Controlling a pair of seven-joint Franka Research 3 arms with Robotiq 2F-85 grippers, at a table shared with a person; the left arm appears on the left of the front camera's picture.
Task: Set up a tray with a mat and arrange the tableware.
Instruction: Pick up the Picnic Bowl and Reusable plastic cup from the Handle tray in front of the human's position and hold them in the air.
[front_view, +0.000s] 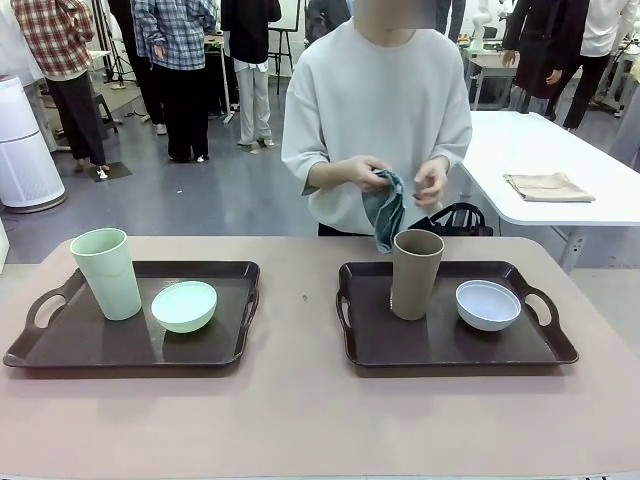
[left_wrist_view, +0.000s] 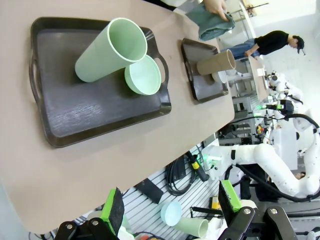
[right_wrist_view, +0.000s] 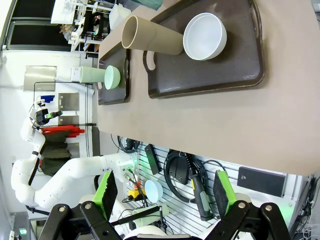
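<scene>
Nearest the robot, the left arm's jaws are spread wide, their flat green pads (left_wrist_view: 114, 210) well apart above the near edge of the bench (front_view: 300, 420). The right arm's jaws are spread just as wide, green pads (right_wrist_view: 106, 192) on black fingers.

The bench top is a smooth, matte pinkish-beige. On it lie two dark brown rectangular trays with rounded corners, raised rims and cut-out handles at the short ends, their floors finely grained. The left tray (front_view: 80, 345) carries a tall, tapered mint-green cup (front_view: 105, 273) standing upright at its left. Just beside the cup sits a small round mint-green bowl (front_view: 184, 306) with a smooth, slightly glossy inside. The right tray (front_view: 430, 345) carries a matte tan cup (front_view: 415, 273) of the same tapered shape, upright at its left. A shallow white bowl (front_view: 488, 304) sits just to that cup's right.

Beyond the bench's far edge a person in a pale sweatshirt holds a soft, crumpled blue-grey cloth (front_view: 385, 210) in one hand (front_view: 362, 172), hanging above the right tray's far rim. Farther back, a folded tan cloth (front_view: 548, 186) lies flat on a white table (front_view: 600, 160).
</scene>
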